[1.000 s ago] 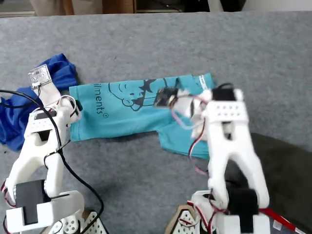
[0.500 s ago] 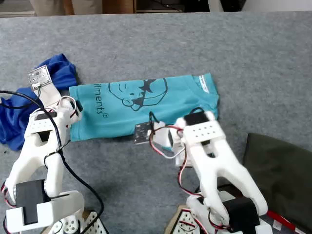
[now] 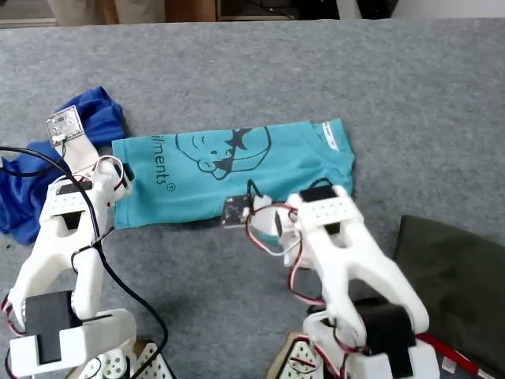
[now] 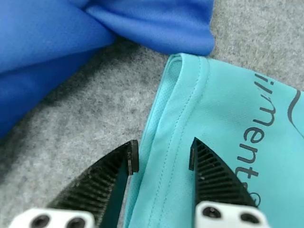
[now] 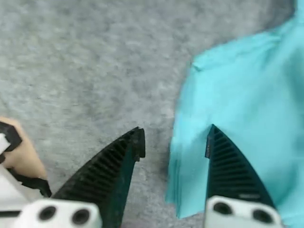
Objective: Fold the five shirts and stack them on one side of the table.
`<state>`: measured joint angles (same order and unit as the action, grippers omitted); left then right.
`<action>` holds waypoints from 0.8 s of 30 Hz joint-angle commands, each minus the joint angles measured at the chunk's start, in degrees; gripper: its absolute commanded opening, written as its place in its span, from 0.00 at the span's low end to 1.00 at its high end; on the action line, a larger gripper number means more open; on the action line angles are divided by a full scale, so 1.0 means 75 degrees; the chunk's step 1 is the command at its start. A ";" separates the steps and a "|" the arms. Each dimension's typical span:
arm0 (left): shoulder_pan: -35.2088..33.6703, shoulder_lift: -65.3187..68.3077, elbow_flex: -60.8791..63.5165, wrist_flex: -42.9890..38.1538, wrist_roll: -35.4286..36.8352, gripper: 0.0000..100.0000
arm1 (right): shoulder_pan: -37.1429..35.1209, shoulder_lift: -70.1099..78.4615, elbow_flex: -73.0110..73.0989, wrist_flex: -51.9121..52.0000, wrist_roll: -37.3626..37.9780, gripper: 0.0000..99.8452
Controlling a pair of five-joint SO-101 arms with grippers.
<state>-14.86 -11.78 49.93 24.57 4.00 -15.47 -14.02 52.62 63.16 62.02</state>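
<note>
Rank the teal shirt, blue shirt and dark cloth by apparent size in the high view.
1. teal shirt
2. dark cloth and blue shirt, unranked: they look similar, and each is partly cut off or hidden.

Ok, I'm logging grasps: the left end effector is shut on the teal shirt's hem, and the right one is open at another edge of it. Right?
No: the left wrist view shows the left end effector open, straddling the hem of the teal shirt. The right end effector is open at another edge of it.
</note>
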 commanded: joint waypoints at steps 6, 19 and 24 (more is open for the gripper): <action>0.0000 -0.0053 -0.0094 -0.0129 0.0012 0.19 | 0.0111 0.1002 -0.1061 -0.0129 -0.0070 0.22; 0.0000 -0.0053 -0.0094 -0.0117 0.0012 0.19 | 0.0205 0.1905 -0.1119 -0.0434 -0.0059 0.15; 0.0000 -0.0053 -0.0094 -0.0117 0.0012 0.19 | 0.0217 0.1905 -0.1119 -0.0504 -0.0059 0.14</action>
<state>-14.86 -11.78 49.93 24.57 4.00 -14.33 -1.89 44.18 59.56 62.02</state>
